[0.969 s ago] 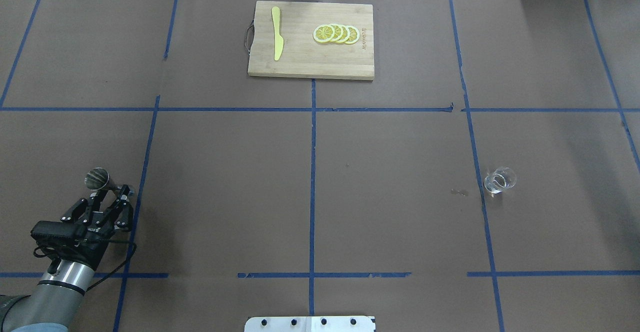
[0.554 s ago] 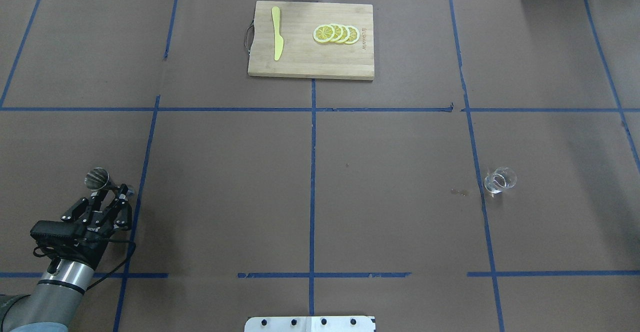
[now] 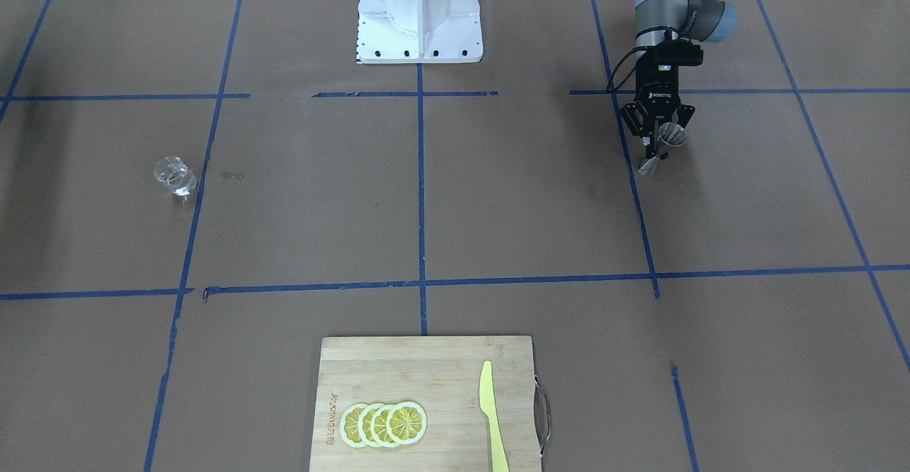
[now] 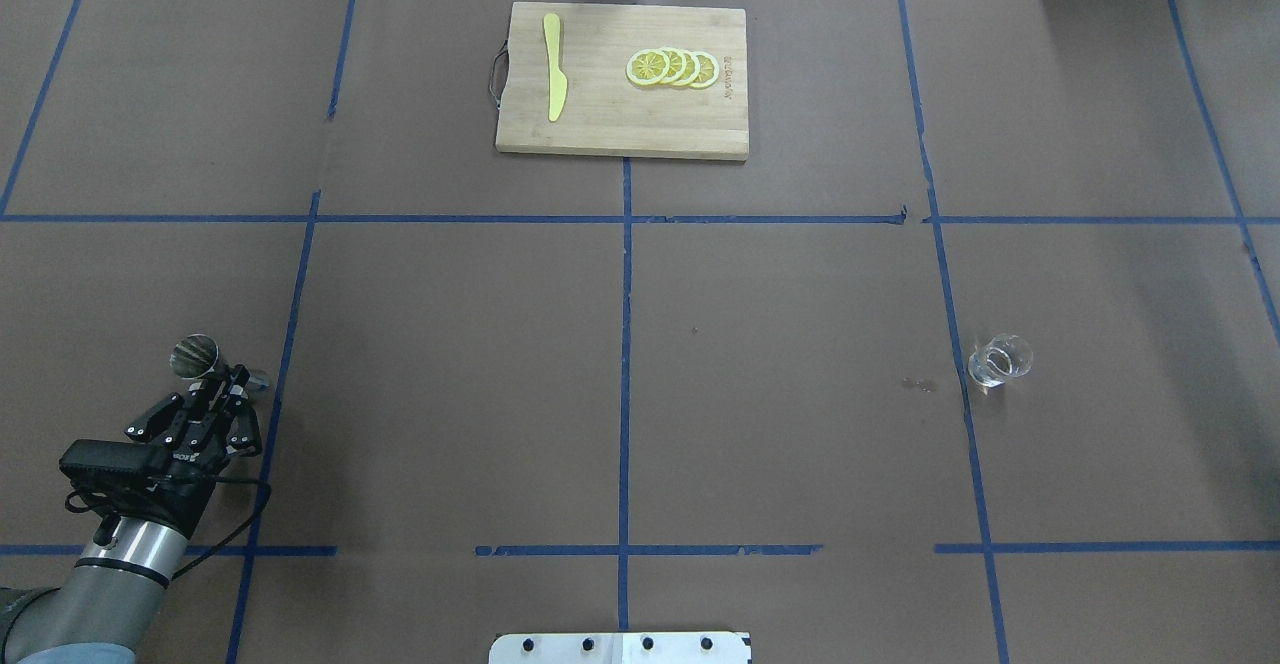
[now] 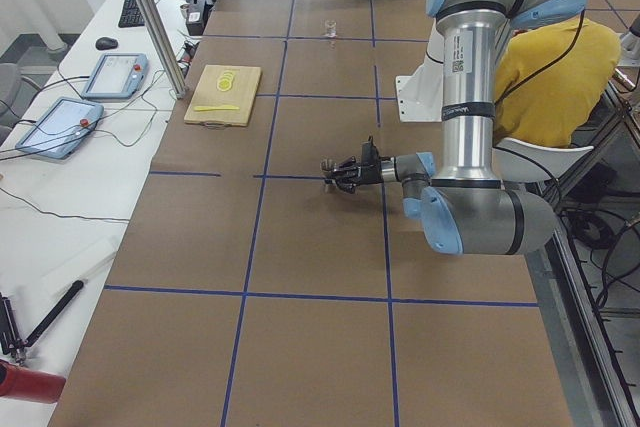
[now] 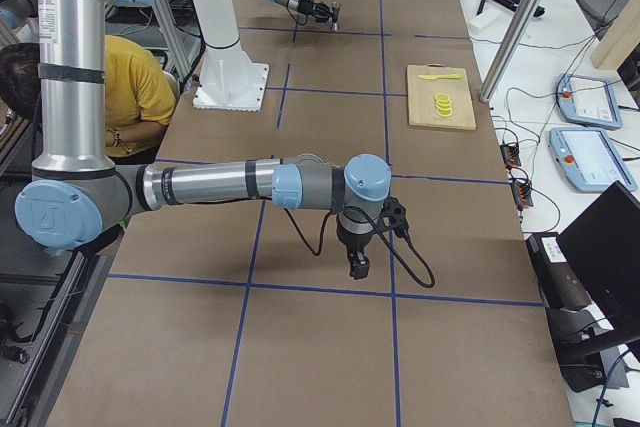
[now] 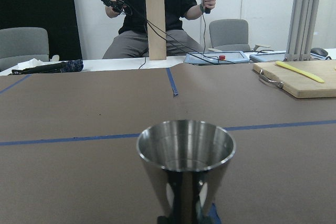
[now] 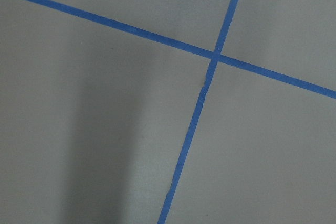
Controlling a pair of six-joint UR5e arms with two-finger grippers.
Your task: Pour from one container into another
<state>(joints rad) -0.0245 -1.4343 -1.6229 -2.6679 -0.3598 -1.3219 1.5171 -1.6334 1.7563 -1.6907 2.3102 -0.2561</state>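
The steel jigger stands upright at the near left of the table, and fills the middle of the left wrist view. My left gripper reaches in low from the side, with its fingers shut on the jigger's narrow waist. The clear glass cup stands alone far to the right, beside a blue tape line. My right gripper shows only in the exterior right view, pointing down over bare table, and I cannot tell whether it is open or shut.
A wooden cutting board lies at the far middle edge, with a yellow knife and lemon slices on it. The robot's white base sits at the near middle. A small damp spot marks the paper left of the glass.
The left gripper's fingers have drawn together around the jigger's waist. The jigger and the glass cup stay where they were.
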